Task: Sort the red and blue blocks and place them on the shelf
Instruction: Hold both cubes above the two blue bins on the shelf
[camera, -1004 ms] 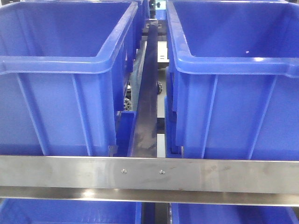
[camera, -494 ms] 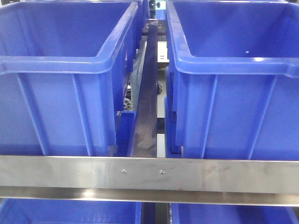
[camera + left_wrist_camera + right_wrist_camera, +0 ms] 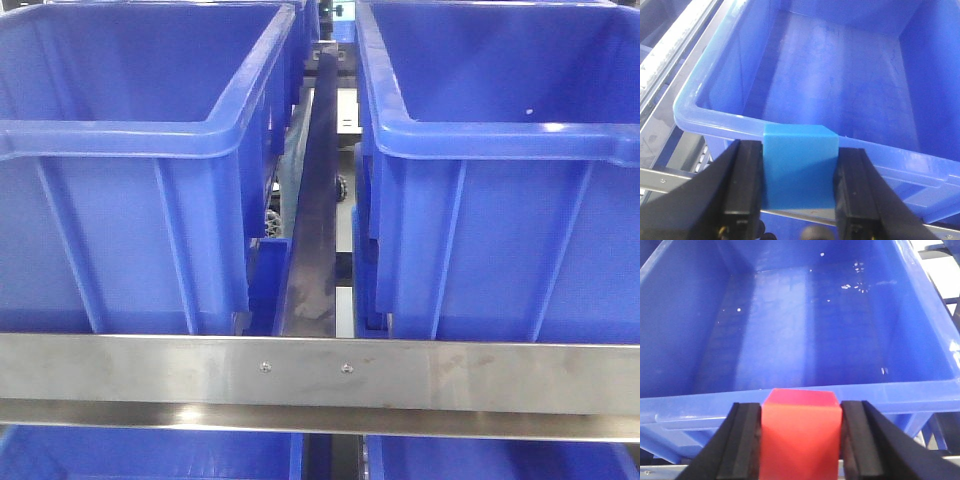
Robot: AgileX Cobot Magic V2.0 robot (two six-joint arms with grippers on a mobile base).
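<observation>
Two cubes: one per gripper, each pinched between black fingers at the bottom centre of its wrist view.
Left gripper (image 3: pixel 799 172): clamped on the blue block (image 3: pixel 799 167); fingers (image 3: pixel 747 182) pressed flat against both side faces.
Blue block position: in front of the near rim of a blue bin (image 3: pixel 850 80), overlapping that rim in the lower middle of the frame.
Right gripper (image 3: pixel 801 432): clamped on the red block (image 3: pixel 800 432); fingers (image 3: pixel 858 440) tight on both sides.
Red block position: at the lower centre, just before the near rim of another blue bin (image 3: pixel 805 315).
Front view only: shelf crossbar (image 3: pixel 150 375) with two small screws across the lower frame, two bins side by side above it, dark rail (image 3: pixel 315 220) between them.
Front view lacks: both grippers and both blocks.
Left wrist only: white roller track (image 3: pixel 677 30) at upper left.
</observation>
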